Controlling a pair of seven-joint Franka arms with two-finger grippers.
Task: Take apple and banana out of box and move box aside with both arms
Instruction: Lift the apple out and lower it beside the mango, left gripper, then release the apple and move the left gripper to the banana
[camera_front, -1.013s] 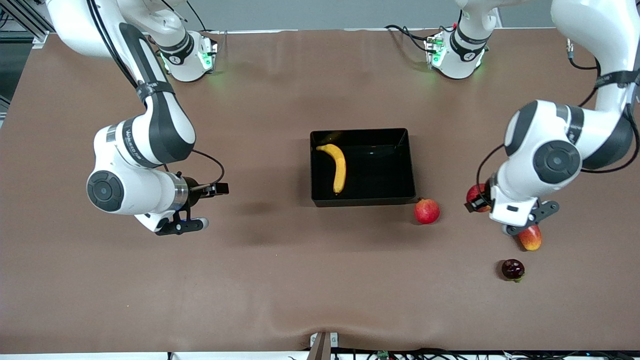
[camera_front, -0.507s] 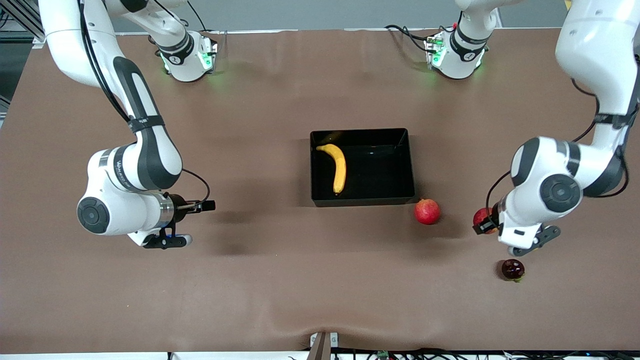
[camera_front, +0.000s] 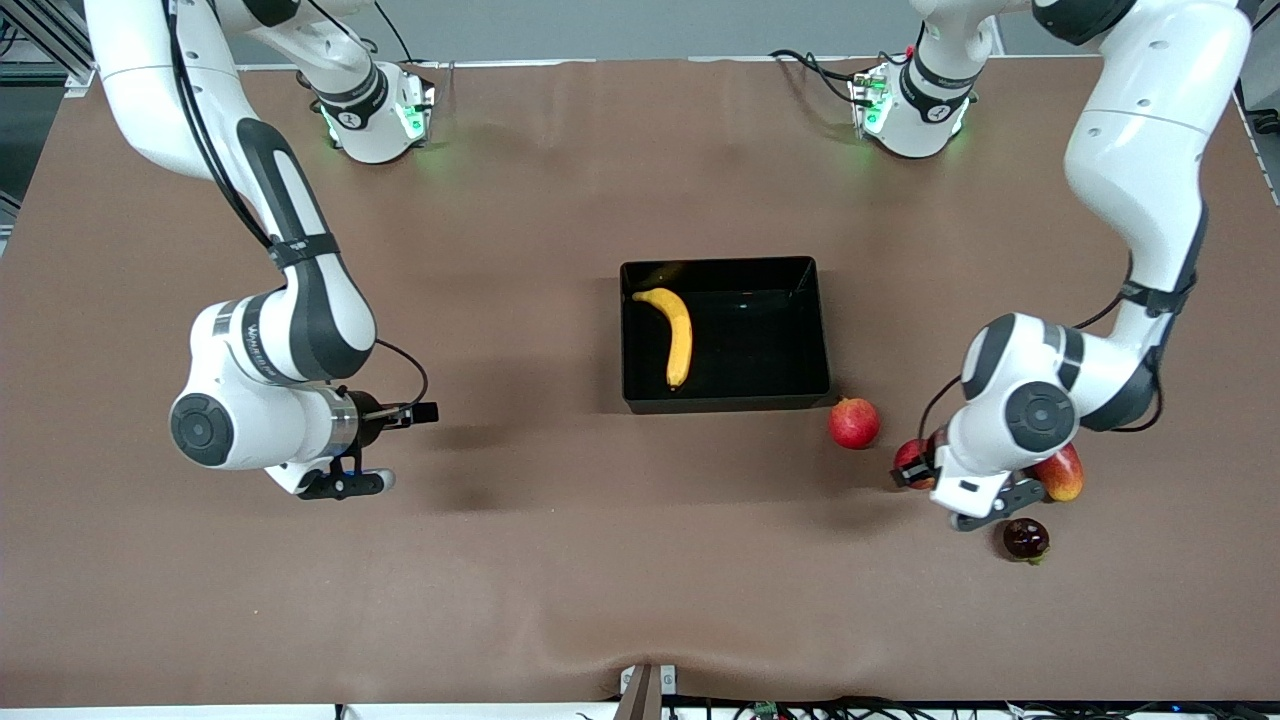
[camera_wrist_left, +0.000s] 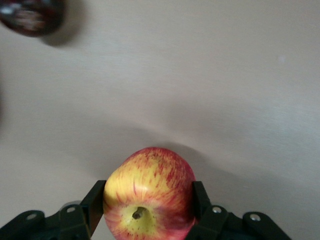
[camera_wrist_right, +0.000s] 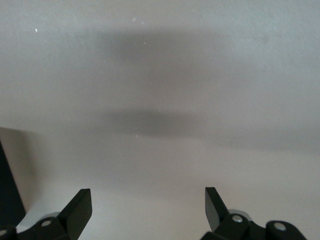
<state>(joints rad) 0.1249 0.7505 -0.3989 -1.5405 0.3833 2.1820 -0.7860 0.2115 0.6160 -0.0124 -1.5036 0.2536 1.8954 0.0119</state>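
Observation:
The black box (camera_front: 725, 268) stands mid-table with the yellow banana (camera_front: 678, 335) lying inside it. My left gripper (camera_front: 912, 468) is shut on the red apple (camera_front: 912, 455) with yellow patches, just above the table toward the left arm's end. In the left wrist view the apple (camera_wrist_left: 149, 192) fills the space between the gripper's (camera_wrist_left: 149, 200) two black fingers. My right gripper (camera_front: 420, 411) hangs open over bare table toward the right arm's end, level with the box's near wall. Nothing is between its (camera_wrist_right: 148, 207) fingers.
A round red fruit (camera_front: 853, 422) lies by the box's near corner on the left arm's side. A red-yellow fruit (camera_front: 1064, 473) shows beside the left wrist. A dark purple fruit (camera_front: 1025, 538), (camera_wrist_left: 31, 15) lies nearer the front camera. The box's corner (camera_wrist_right: 10, 190) edges the right wrist view.
The left arm has carried the apple nearer the front camera and toward the middle of the table. The right gripper shifted slightly.

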